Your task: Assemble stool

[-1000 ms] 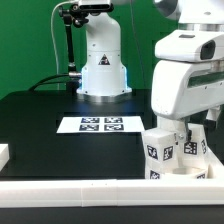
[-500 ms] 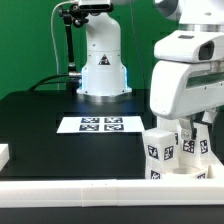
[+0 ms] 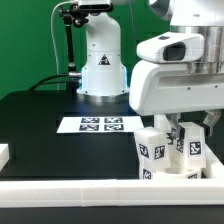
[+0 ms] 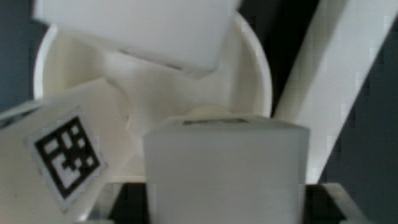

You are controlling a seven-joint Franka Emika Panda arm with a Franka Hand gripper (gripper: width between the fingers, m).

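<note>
Currently the arm's big white wrist housing fills the upper part of the exterior view's right, hanging over a cluster of white stool parts at the near edge of the black tabletop [image 3: 40, 110]. The end effector [image 3: 182, 128] is low among those parts, its dark fingers mostly in sight on either side of the right-hand leg in the exterior view; in the wrist view a white blocky leg [image 4: 222, 170] sits squarely between the dark fingertips [image 4: 338, 205], so the end effector is pinched onto that leg. A second leg [image 3: 152, 152] stands on the exterior view's left of the cluster, tilted slightly, with a black-and-white square tag facing the camera; the same tagged leg shows in the wrist view [image 4: 68, 150], leaning just beside the held one. The held leg, also tagged, sits on the exterior view's right of the cluster, between the fingers. The round seat disc [image 4: 169, 75] appears in the wrist view behind the legs, a pale curved rim with another white piece lying across its upper part; whether the legs touch the disc cannot be told. A long white border rail [image 3: 70, 186] runs along the front of the tabletop, the cluster just behind it. The marker board [image 3: 99, 124] lies flat mid-tabletop, well apart from the cluster, in front of the robot base [image 3: 103, 60].
</note>
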